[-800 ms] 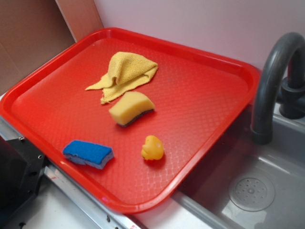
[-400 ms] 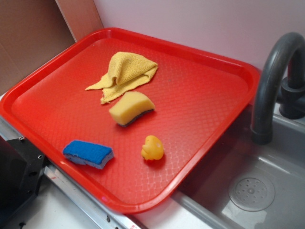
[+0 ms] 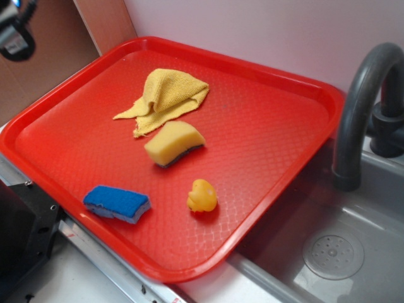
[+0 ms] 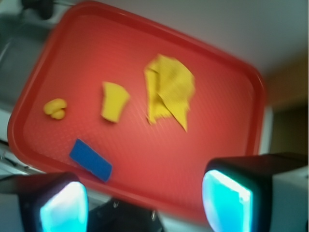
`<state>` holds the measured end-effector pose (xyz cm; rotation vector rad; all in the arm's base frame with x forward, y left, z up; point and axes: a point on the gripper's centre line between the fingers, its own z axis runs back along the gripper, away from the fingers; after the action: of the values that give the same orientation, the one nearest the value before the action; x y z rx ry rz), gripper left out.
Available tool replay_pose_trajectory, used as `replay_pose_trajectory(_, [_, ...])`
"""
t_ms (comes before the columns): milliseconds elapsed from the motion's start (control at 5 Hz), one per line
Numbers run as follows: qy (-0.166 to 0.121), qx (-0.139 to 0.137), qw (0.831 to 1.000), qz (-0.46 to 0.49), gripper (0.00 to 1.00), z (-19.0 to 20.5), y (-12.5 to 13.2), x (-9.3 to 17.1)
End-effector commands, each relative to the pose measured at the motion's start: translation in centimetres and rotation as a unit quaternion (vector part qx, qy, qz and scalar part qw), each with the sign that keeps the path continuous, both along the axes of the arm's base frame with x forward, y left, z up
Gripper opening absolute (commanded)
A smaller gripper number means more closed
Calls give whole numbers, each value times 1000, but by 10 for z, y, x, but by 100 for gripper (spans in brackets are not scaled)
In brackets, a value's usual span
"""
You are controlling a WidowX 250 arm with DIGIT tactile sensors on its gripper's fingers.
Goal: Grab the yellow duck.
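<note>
The small glossy yellow duck (image 3: 202,196) sits on the red tray (image 3: 284,126) near its front edge, to the right of the blue sponge (image 3: 117,203). In the wrist view the duck (image 4: 55,108) lies at the left of the tray (image 4: 231,96), far from me. My gripper (image 4: 145,205) is open and empty, high above the tray's side; its cyan pads (image 4: 227,200) stand wide apart. In the exterior view only a part of the gripper (image 3: 14,28) shows at the top left corner.
A yellow wedge sponge (image 3: 173,143) and a yellow terry cloth (image 3: 165,98) lie in the tray's middle and back. A grey faucet (image 3: 363,101) and sink (image 3: 334,252) stand to the right. A black block (image 3: 22,233) is at the front left.
My gripper has come into the exterior view at the top left corner. The objects on the tray have not moved.
</note>
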<state>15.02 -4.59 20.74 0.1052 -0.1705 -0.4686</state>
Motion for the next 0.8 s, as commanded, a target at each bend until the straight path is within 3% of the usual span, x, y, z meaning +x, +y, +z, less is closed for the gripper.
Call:
replay_pose_trajectory(0, [2, -14, 969, -247, 100, -32, -53, 25])
replay_pose_trajectory(200, [17, -43, 941, -336, 100, -58, -65, 31])
replay_pose_trajectory(600, [75, -25, 923, -376, 100, -105, -82, 38])
